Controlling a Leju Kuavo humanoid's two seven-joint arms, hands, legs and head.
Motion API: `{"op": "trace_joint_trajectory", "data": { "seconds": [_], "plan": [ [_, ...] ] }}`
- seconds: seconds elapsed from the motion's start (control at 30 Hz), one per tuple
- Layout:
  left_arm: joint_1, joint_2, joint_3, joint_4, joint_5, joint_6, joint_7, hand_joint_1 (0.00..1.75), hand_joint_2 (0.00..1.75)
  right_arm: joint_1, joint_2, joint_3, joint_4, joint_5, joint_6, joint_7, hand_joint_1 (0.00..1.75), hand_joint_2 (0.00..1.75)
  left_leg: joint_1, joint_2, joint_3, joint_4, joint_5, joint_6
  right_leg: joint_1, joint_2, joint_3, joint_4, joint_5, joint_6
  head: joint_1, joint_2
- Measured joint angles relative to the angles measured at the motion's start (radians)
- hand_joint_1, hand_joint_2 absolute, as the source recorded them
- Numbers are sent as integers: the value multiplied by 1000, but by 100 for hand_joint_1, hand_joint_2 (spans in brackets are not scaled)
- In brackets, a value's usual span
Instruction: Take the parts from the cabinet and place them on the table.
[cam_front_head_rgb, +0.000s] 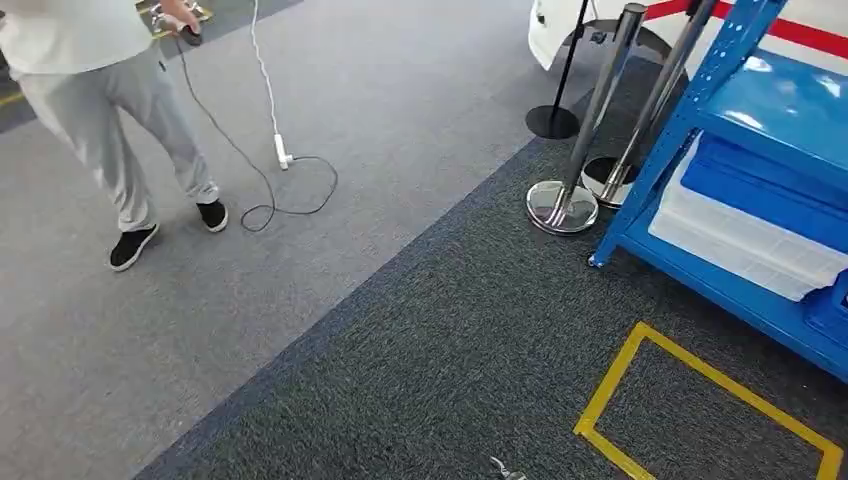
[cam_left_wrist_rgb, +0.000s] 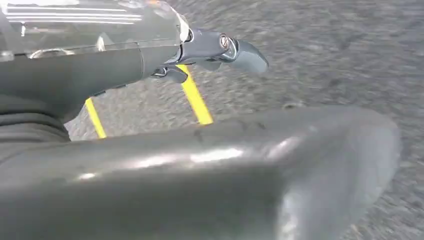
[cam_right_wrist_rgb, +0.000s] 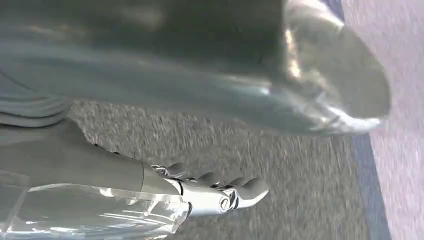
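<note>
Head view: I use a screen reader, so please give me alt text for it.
A blue metal shelving unit stands at right on dark carpet, holding a white bin with a blue bin on top. Yellow floor tape marks a square before it. At left, a person stands by a trailing cable.

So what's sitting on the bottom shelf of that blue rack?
A white bin with a blue bin on top sits on the blue rack. Another blue bin sits to its right.

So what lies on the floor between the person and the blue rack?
In the head view, between the person and the blue rack: a looped black cable, bare carpet, then two chrome post bases.
</note>
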Motion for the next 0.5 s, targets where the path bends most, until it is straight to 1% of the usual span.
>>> {"op": "trace_joint_trajectory", "data": {
  "seconds": [0.03, 0.07, 0.1, 0.13, 0.17, 0.2, 0.23, 0.27, 0.3, 0.33, 0.37, 0.4, 0.43, 0.47, 0.5],
  "plan": [
    [6, 1, 1, 0, 0, 1, 0, 0, 0, 4, 1, 0, 1, 0, 2, -1, 0, 0, -1, -44, -10, -77, 179, 3, -3, 10, 5, -1, -16, 2, 0, 0],
    [10, 3, 2, 0, 0, 3, -1, 0, 0, 3, 1, 1, 4, 1, 3, -1, 0, 0, -8, -65, -29, -123, 267, 2, -3, 30, 17, 13, -32, 13, 0, 0],
    [13, 6, 2, 0, 0, 3, -1, 0, 0, 0, 5, 2, 5, 2, 5, -2, 0, 0, -10, -71, -14, -114, 290, 8, -1, 44, 19, 11, -50, 21, 1, 0],
    [13, 6, 2, 0, 0, 4, -2, 0, 0, 1, 5, 2, 6, 2, 5, -4, 0, 0, -12, -65, -11, -105, 298, 9, -5, 54, 28, 4, -61, 24, 0, 0],
    [8, 6, 2, 0, -1, 4, -3, 0, 0, 0, 5, 2, 6, 4, 5, -6, 0, 0, -13, -57, -10, -105, 292, 15, -7, 63, 33, -5, -65, 30, 0, 0],
    [-2, 4, 2, 0, -1, 2, -5, 0, 0, -2, 2, 2, 6, 4, 5, -9, 0, 0, -3, -45, -3, -121, 291, 20, -3, 56, 43, -6, -75, 38, 0, 0],
    [-7, 3, 2, 0, -1, 1, -7, 0, 0, -4, 1, 2, 6, 5, 8, -12, 0, 0, -5, -41, 8, -130, 285, 29, -1, -26, 38, 13, -84, 44, 1, 0],
    [-10, 3, 2, 0, -1, 0, -10, 0, 0, -9, 1, 3, 7, 7, 12, -13, 0, 0, -5, -34, 18, -133, 277, 39, 1, -75, 9, 61, -109, 49, 1, 0],
    [-8, 4, 2, 0, -1, 0, -10, 0, 0, -16, 1, 6, 7, 7, 16, -13, 0, 0, -6, -24, 27, -134, 267, 40, -1, -96, -38, 136, -140, 54, 1, 0],
    [-8, 4, 2, 0, -3, -1, -10, 0, 0, -19, 1, 10, 8, 8, 17, -14, 0, 0, -7, -14, 35, -134, 258, 40, -2, -101, -88, 211, -166, 57, 1, 0],
    [-6, 4, 2, 0, -2, -1, -10, 0, 0, -20, 1, 10, 8, 8, 17, -14, 0, 0, -7, -5, 44, -133, 249, 40, -4, -102, -134, 271, -173, 60, 1, 0],
    [-6, 4, 2, 0, -2, -1, -10, 0, 0, -19, 1, 11, 9, 10, 16, -14, 0, 0, -7, -1, 55, -133, 240, 40, -5, -102, -162, 286, -149, 63, 1, 0],
    [-7, 4, 2, 0, -2, -1, -10, 0, 0, -18, 1, 11, 10, 10, 17, -14, 0, 0, -7, 2, 65, -133, 232, 39, -8, -102, -164, 254, -102, 65, 1, 0],
    [-8, 3, 2, 0, -1, -2, -10, 0, 0, -19, 0, 11, 11, 10, 17, -13, 0, 0, -7, 3, 77, -132, 225, 37, -10, -103, -149, 187, -40, 66, 1, 0],
    [-9, 3, 2, 0, -1, -2, -10, 0, 0, -20, -1, 11, 12, 10, 17, -11, 0, 0, -7, 4, 90, -132, 217, 34, -11, -106, -121, 97, 25, 64, 1, 0]
  ]
}}
